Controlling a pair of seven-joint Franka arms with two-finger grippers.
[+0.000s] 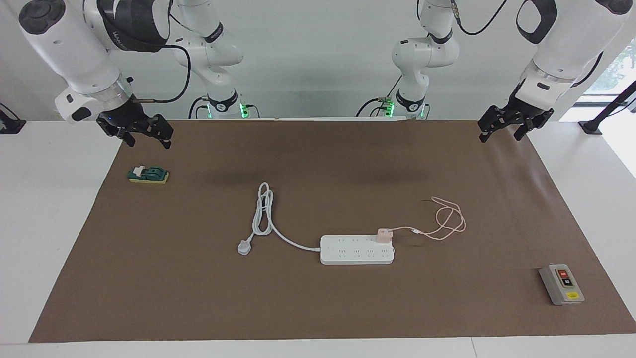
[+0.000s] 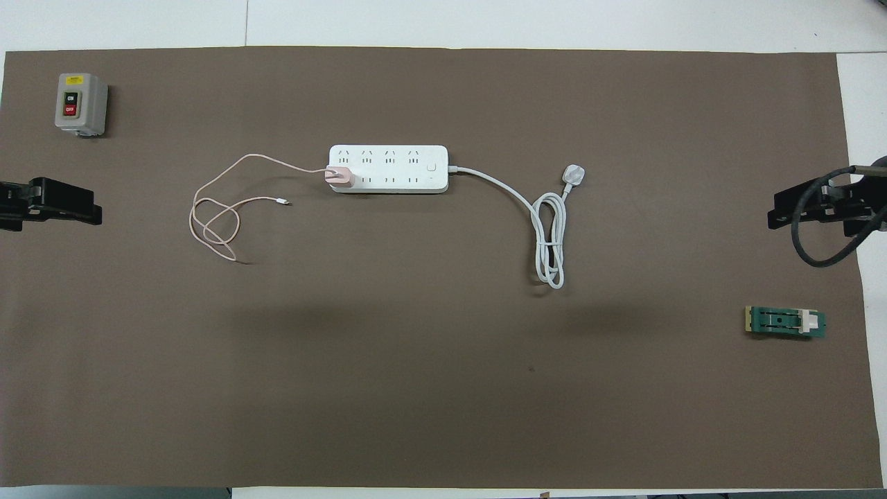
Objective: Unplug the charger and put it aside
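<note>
The charger [image 1: 383, 235] [image 2: 339, 177] is a small pale pink cube, plugged into the white power strip [image 1: 357, 249] [image 2: 388, 168] at the strip's end toward the left arm. Its thin pink cable [image 1: 449, 221] [image 2: 215, 222] lies in loose loops on the mat beside the strip. My left gripper [image 1: 502, 135] [image 2: 83, 206] hangs open over the mat's edge at the left arm's end, well away from the charger. Over the mat's edge at the right arm's end, my right gripper [image 1: 149, 141] [image 2: 783, 208] also hangs open with nothing in it.
The strip's thick white cord [image 1: 263, 211] [image 2: 549, 239] coils toward the right arm's end and ends in a white plug [image 1: 243, 247] [image 2: 575, 173]. A green switch block [image 1: 148, 174] [image 2: 785, 322] lies at the right arm's end. A grey button box [image 1: 561, 284] [image 2: 81, 104] stands farther out at the left arm's end.
</note>
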